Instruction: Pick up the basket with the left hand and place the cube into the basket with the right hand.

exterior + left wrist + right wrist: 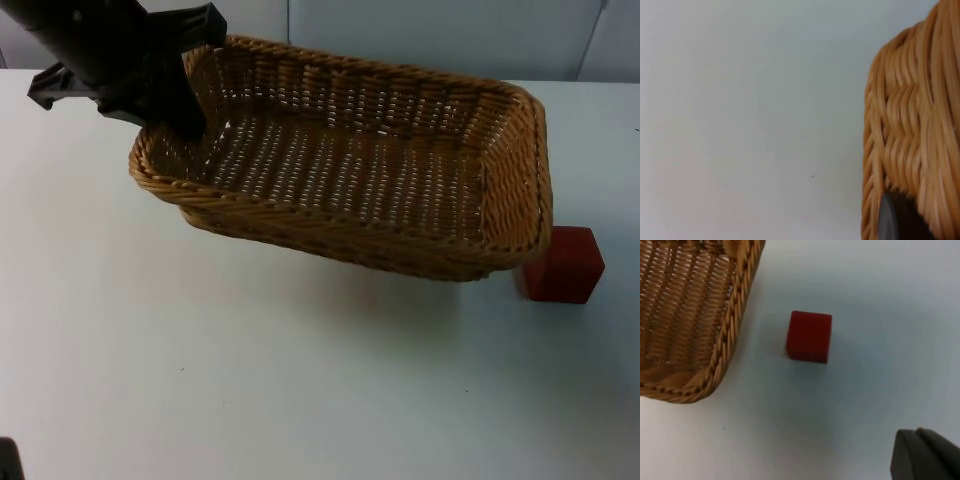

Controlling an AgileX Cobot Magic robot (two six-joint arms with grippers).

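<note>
Now the left tool is clenched on the rim of the rectangular woven wicker basket, at its short end far from the small red cube. The basket hangs tilted above the white desk: the held end is higher, and a shadow lies on the desk below it. In the left wrist view the weave of the basket wall stands just beside the dark fingertip, so I judge the hold to be on the rim itself. The basket has nothing inside.

The red cube rests on the desk just beside the free end of the basket. From the top view that corner partly covers the cube; in the right wrist view the cube stands apart from the basket rim, with bare desk between them.

The right tool hovers over the desk near the cube, on the side away from the basket. Its fingers are closed, with nothing between them.

In my judgement the lifting step is done and the picking of the cube is not yet begun. Several things could go wrong:

- The basket is held at one end only, so it may swing or slip in the grip.
- The low free end is close to the cube and could knock it, or block the right tool when it comes down.
- A tilted basket may let the cube slide to the low end.
</note>
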